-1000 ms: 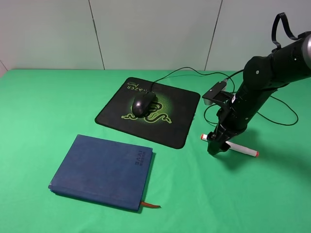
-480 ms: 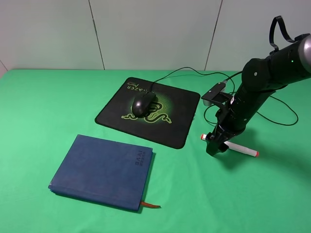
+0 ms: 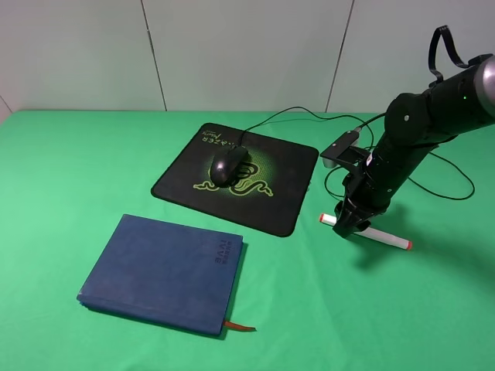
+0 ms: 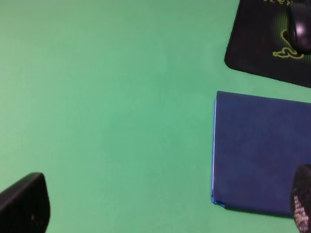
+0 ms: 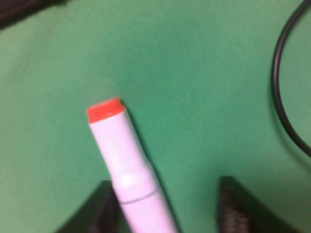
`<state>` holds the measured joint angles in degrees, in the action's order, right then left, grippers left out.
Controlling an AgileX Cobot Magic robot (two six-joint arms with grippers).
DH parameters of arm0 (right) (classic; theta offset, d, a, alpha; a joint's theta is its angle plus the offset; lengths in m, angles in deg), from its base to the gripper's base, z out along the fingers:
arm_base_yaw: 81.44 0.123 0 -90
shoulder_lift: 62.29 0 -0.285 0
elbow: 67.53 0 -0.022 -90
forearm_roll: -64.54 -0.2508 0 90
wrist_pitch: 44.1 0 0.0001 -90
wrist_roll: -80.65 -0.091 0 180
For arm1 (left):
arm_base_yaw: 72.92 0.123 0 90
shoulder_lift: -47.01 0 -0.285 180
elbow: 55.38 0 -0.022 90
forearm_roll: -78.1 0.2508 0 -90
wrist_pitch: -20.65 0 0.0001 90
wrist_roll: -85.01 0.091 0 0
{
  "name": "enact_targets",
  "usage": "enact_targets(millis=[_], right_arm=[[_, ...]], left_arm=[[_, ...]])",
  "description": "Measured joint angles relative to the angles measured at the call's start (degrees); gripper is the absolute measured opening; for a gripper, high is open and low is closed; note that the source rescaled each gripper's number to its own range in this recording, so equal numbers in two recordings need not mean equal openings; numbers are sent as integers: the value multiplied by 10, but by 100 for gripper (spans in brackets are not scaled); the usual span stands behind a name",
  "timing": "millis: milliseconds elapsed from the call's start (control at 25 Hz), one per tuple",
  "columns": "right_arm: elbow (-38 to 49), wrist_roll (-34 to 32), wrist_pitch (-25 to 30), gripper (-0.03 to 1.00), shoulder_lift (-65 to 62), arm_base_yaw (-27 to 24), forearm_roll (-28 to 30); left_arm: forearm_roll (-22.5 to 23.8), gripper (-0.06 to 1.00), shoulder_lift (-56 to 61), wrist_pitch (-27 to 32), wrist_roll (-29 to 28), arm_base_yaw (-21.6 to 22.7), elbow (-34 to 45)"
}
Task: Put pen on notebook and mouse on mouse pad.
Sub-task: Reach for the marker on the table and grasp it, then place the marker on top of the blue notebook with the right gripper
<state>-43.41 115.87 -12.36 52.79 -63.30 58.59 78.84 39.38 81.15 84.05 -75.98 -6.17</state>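
High camera overlooks table [image 3: 77,170] — wrist cameras look down close on notebook [image 3: 162,272], pen [image 3: 387,238].

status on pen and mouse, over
Left gripper empty, jaws open. Right gripper jaws open astride pen; pen on table, not on notebook. Mouse on mouse pad. Cable near pen, not touching.

Black jointed arm [image 3: 421,124], looped black strap [image 3: 442,48], wrist-mounted camera [image 3: 341,147]
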Motion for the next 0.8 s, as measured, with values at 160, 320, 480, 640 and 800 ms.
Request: enact_targets(millis=[160, 320, 480, 640, 800], right_arm=[[0, 0, 0, 12, 0, 0, 0], [0, 0, 0, 0, 0, 0, 0], [0, 0, 0, 0, 0, 0, 0], [-3, 0, 14, 0, 0, 0, 0], [-18, -6, 47, 0, -22, 0, -2]], left_arm=[[0, 100, 0, 0, 0, 0, 0], [0, 100, 0, 0, 0, 0, 0], [0, 100, 0, 0, 0, 0, 0], [0, 100, 0, 1, 0, 0, 0], [0, 100, 0, 1, 0, 0, 0]])
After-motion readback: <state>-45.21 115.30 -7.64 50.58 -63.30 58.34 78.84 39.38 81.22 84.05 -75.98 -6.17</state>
